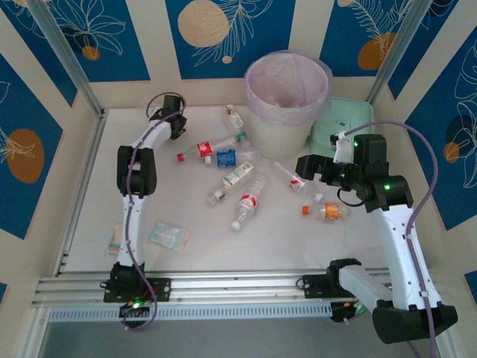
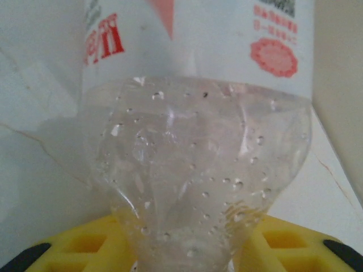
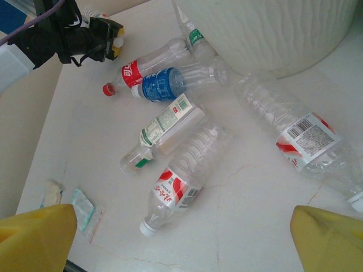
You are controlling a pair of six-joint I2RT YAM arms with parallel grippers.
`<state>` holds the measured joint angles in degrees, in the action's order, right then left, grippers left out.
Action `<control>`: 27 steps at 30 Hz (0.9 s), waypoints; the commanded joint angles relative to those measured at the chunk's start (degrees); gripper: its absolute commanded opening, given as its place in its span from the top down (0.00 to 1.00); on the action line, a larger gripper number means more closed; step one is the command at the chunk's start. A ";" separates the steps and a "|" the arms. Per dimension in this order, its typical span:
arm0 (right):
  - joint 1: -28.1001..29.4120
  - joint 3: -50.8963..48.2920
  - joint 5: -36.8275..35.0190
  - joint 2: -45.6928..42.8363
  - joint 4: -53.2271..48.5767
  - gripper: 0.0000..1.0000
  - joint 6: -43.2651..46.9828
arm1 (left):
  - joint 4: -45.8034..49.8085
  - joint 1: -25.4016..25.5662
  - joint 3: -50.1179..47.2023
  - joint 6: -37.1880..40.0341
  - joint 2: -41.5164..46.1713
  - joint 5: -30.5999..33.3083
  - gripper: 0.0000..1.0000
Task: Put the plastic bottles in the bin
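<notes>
Nearest the arm bases, a flat clear packet [image 1: 168, 236] lies on the table [image 1: 89, 194]; it is not one for the bin. A little farther in, the right gripper [image 3: 184, 226] hangs with its yellow fingers [image 3: 37, 238] spread wide and nothing between them. It is above a barcode-label bottle [image 3: 300, 141] and just beside an orange-capped bottle [image 1: 328, 212]. More bottles lie loose in the middle of the table, among them a blue-label bottle [image 3: 161, 85]. Farther back on the left, the left gripper [image 1: 176, 125] is closing on the crumpled clear base of a white-label bottle [image 2: 193, 164], which has droplets on its wall. The bin [image 1: 283, 136] stands by the far wall, well apart to the right.

The step in hand looks like picking up that bottle. Its thin wall may buckle and slip, so the grip wants to be firm before lifting. Lift high enough to pass over the loose bottles and the rim. Let go only once the bottle is above the bag.
</notes>
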<state>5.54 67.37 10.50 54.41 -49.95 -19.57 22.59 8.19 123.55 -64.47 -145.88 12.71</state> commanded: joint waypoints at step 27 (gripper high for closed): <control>1.47 2.97 17.17 -1.87 11.72 0.09 -7.94 | -17.31 20.42 -69.11 38.17 72.71 -3.52 1.00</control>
<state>5.98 68.71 20.64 50.76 -43.97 -24.53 3.03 23.75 57.63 -32.16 -78.26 8.62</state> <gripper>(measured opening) 0.917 0.338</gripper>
